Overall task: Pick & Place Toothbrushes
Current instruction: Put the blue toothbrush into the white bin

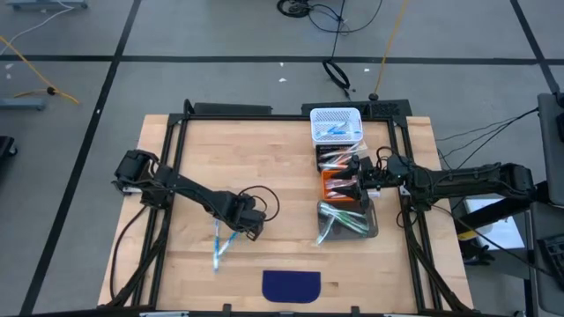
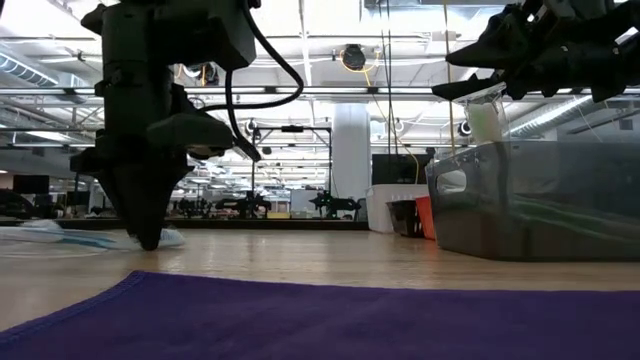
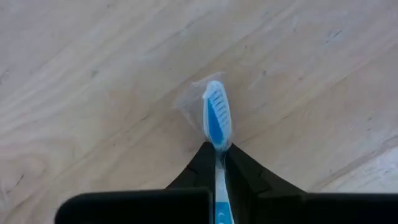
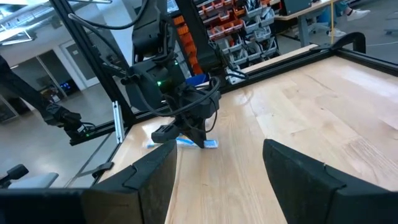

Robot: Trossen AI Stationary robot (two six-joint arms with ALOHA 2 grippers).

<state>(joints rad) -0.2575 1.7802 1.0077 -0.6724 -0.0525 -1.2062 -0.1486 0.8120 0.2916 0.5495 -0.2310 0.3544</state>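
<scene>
On the desk (image 1: 176,158) at your left, the left gripper (image 3: 219,155) has its jaws pinching a blue toothbrush (image 3: 216,118) that lies flat on the wood. Lift it straight up and slowly, so the shiny wrapper does not slip. Then carry it to the bins (image 1: 348,220) on your right. Over those bins the right gripper (image 4: 217,168) waits, jaws spread wide.

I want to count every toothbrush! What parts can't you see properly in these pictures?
- Blue toothbrush handle, left wrist view: hidden between the left gripper fingers.
- Toothbrushes in the bins, high view: too small to count.
- Bin contents, low view: blurred by its cloudy wall.
</scene>
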